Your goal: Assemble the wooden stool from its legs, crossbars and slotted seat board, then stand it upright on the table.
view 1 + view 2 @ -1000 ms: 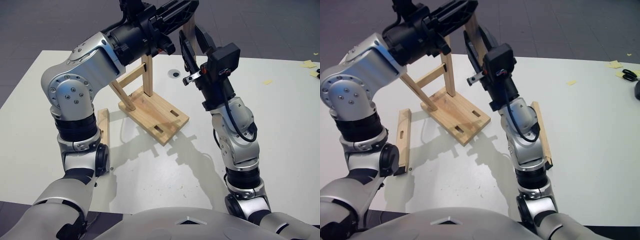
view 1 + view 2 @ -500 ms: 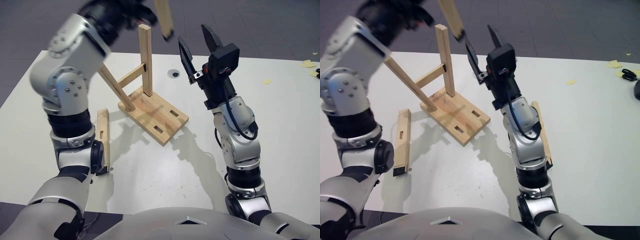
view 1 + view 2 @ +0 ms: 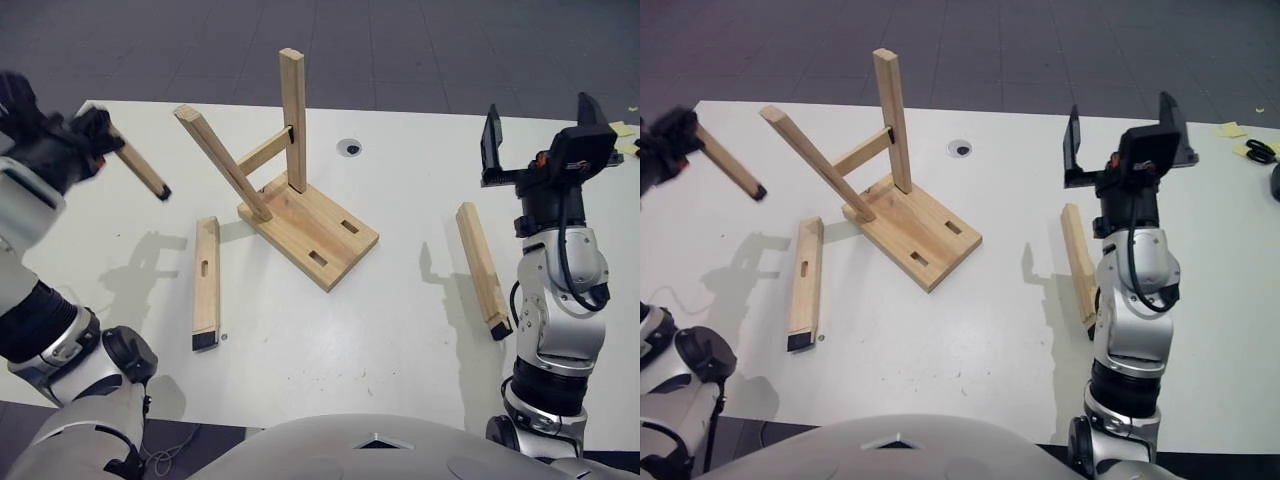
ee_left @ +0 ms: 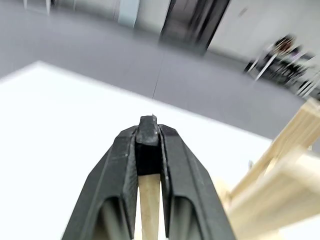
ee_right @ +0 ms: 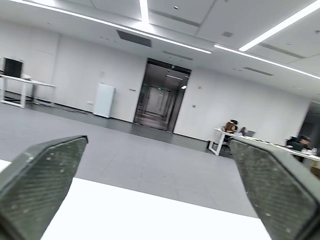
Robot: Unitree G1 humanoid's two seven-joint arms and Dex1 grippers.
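Seat board point(image 3: 310, 235): lies flat on the worktop point(image 3: 400, 330). An upright leg point(image 3: 293, 120) and a tilted leg point(image 3: 222, 160) stand in it, joined by a crossbar point(image 3: 265, 152). Two slots on its right half look open.
Left pincer point(image 4: 148, 132): clamped on a held crossbar point(image 3: 140, 170), off the worktop, well left of the seat board.
Right pincer point(image 3: 538, 125): fingers wide apart and empty, raised well right of the seat board.
Loose legs: a slotted leg point(image 3: 205, 280) lies just left of the seat board and a second leg point(image 3: 482, 265) well to its right.
Handling: the parts look like light, stiff timber with smooth faces that could twist in a narrow grip.
Hold: probably across two flat faces near one end, leaving the other end to be inserted free.
Risk: the tilted leg suggests a loose joint, so pressing a new leg in may rock the frame. Bracing the seat board seems wise.
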